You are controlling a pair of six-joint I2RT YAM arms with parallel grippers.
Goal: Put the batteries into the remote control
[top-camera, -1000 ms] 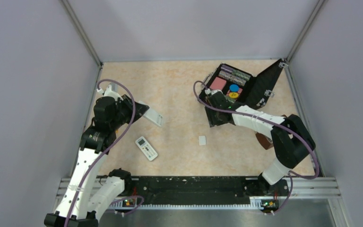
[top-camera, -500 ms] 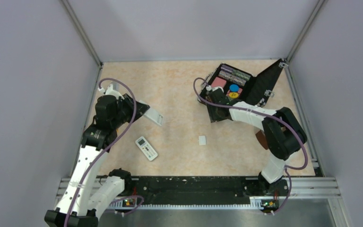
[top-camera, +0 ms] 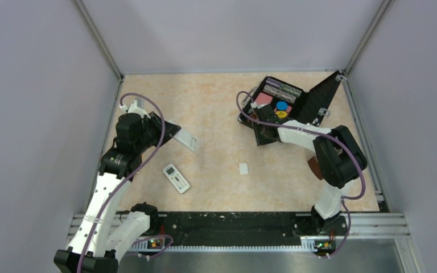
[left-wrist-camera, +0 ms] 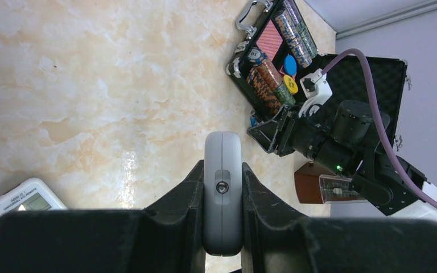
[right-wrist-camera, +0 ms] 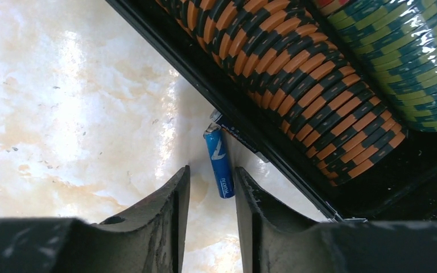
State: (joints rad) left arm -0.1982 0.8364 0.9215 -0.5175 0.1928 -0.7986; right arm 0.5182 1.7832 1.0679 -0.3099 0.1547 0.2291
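Note:
My left gripper (left-wrist-camera: 222, 166) is shut on the remote control (left-wrist-camera: 222, 193), which shows edge-on as a grey slab between the fingers. In the top view the remote (top-camera: 185, 139) sticks out to the right of the left gripper (top-camera: 170, 130). A blue battery (right-wrist-camera: 219, 162) lies on the table against the black case's edge. My right gripper (right-wrist-camera: 211, 170) straddles its near end. The battery rests by the right finger, with a gap to the left finger. From above, the right gripper (top-camera: 259, 118) sits at the case's left side, hiding the battery.
The open black case (top-camera: 310, 105) holds stacked poker chips (right-wrist-camera: 296, 74) and a round blue chip (top-camera: 282, 106). A white remote with a display (top-camera: 176, 178) and a small white piece (top-camera: 243, 168) lie mid-table. A brown box (top-camera: 317, 169) sits beside the right arm.
The right gripper moved farther along the case's left edge and its jaws narrowed. The left arm with the remote has hardly shifted.

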